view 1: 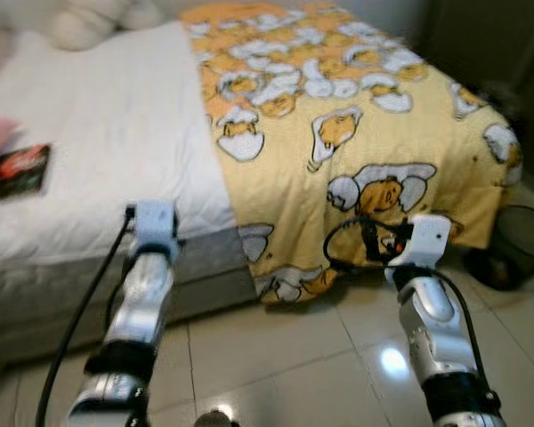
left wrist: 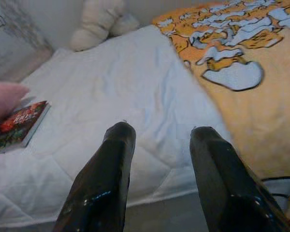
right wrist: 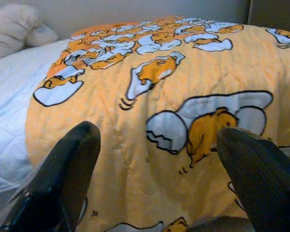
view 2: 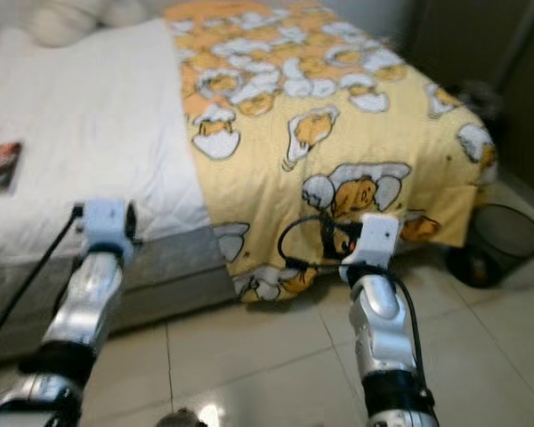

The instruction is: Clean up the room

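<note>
A bed with a white quilted mattress cover (view 1: 98,133) stands before me, its right half under a yellow blanket (view 1: 338,116) printed with egg cartoons. A dark red book (view 1: 18,171) lies on the white cover at the far left, also in the left wrist view as the book (left wrist: 17,126), with something pink and blurred (left wrist: 5,99) beside it. My left gripper (left wrist: 159,145) is open, held in front of the mattress edge with nothing between its fingers. My right gripper (right wrist: 159,159) is open and wide, facing the blanket's hanging side.
A pale pillow or plush (view 1: 89,20) lies at the head of the bed. A dark round basket (view 1: 521,242) stands on the tiled floor (view 1: 294,365) at the right, past the bed's corner. A dark wall or cabinet (view 1: 494,40) rises behind it.
</note>
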### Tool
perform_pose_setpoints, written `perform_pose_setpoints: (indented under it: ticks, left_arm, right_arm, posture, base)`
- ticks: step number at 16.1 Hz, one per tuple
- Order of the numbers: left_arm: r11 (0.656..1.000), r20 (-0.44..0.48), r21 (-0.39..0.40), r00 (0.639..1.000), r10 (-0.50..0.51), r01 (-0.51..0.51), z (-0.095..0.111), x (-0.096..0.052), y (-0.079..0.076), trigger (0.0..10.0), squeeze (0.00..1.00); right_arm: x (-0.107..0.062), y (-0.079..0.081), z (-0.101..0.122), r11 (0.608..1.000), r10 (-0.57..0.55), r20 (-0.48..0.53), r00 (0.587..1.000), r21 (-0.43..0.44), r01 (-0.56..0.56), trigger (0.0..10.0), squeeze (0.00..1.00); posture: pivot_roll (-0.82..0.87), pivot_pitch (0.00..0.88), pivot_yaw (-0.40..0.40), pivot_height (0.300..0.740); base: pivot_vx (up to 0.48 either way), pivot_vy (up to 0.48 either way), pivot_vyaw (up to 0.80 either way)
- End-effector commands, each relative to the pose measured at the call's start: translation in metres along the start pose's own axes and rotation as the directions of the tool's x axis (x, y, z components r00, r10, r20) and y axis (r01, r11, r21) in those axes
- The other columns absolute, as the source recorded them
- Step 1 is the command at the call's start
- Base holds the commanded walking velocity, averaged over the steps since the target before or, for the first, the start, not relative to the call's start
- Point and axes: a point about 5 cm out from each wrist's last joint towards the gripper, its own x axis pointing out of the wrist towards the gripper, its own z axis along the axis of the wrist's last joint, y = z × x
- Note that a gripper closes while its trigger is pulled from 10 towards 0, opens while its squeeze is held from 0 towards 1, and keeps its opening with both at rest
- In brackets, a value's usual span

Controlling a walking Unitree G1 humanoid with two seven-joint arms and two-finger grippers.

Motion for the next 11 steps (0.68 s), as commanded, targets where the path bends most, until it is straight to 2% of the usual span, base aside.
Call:
perform_pose_setpoints:
  ticks: [1, 4, 5, 6, 7, 9, 10, 11]
  left_arm:
    - [1.000, -0.017, -0.004, 1.000, -0.025, 0.025, 0.001, 0.000, -0.009, 10.0, 0.00]
    - [0.994, -0.010, 0.000, 0.994, -0.106, 0.106, -0.003, -0.006, -0.016, 10.0, 0.00]
    - [0.982, 0.025, 0.021, 0.982, -0.189, 0.188, -0.004, -0.016, -0.017, 10.0, 0.00]
    - [0.983, 0.075, 0.041, 0.980, -0.184, 0.181, 0.001, -0.021, -0.010, 10.0, 0.00]
    - [0.989, 0.078, 0.006, 0.986, -0.146, 0.146, 0.004, -0.021, -0.007, 10.0, 0.00]
    - [0.992, 0.076, -0.011, 0.990, -0.121, 0.122, 0.005, -0.023, -0.010, 10.0, 0.00]
    - [0.994, 0.057, -0.024, 0.992, -0.109, 0.110, 0.003, -0.024, -0.011, 10.0, 0.00]
    - [0.993, 0.035, -0.035, 0.993, -0.116, 0.117, 0.001, -0.025, -0.015, 10.0, 0.00]
  right_arm:
    - [-0.001, -0.006, 0.001, 1.000, -0.016, 0.007, 1.000, -0.004, 0.016, 10.0, 0.00]
    - [-0.005, -0.005, -0.004, 1.000, -0.014, 0.001, 1.000, -0.001, 0.014, 10.0, 0.00]
    - [-0.016, -0.005, -0.010, 0.999, 0.020, -0.022, 1.000, -0.040, -0.021, 10.0, 0.00]
    - [-0.028, -0.008, -0.017, 0.996, 0.047, -0.052, 0.998, -0.074, -0.051, 10.0, 0.00]
    - [-0.032, -0.011, -0.024, 0.991, 0.065, -0.093, 0.994, -0.112, -0.075, 10.0, 0.00]
    - [-0.029, -0.007, -0.028, 0.970, 0.104, -0.131, 0.986, -0.203, -0.130, 10.0, 0.00]
    - [-0.026, -0.002, -0.029, 0.961, 0.119, -0.146, 0.982, -0.234, -0.151, 10.0, 0.00]
    - [-0.023, 0.002, -0.029, 0.961, 0.123, -0.159, 0.980, -0.227, -0.158, 10.0, 0.00]
  posture:
    - [-0.01, 0.000, 0.068, 0.740]
    - [-0.01, 0.000, 0.070, 0.740]
    - [0.00, 0.000, 0.059, 0.740]
    - [0.00, 0.000, 0.051, 0.740]
    - [0.01, 0.000, 0.041, 0.740]
    - [0.01, 0.000, 0.036, 0.740]
    - [0.01, 0.000, 0.034, 0.740]
    - [0.01, 0.000, 0.033, 0.740]
  base:
    - [0.000, -0.472, 0.48]
    - [0.000, -0.472, 0.48]
    - [0.000, 0.000, 0.48]
    - [0.000, 0.000, 0.48]
    - [0.000, 0.000, 0.48]
    - [0.000, 0.000, 0.48]
    - [0.289, -0.379, 0.48]
    - [0.319, -0.356, 0.48]
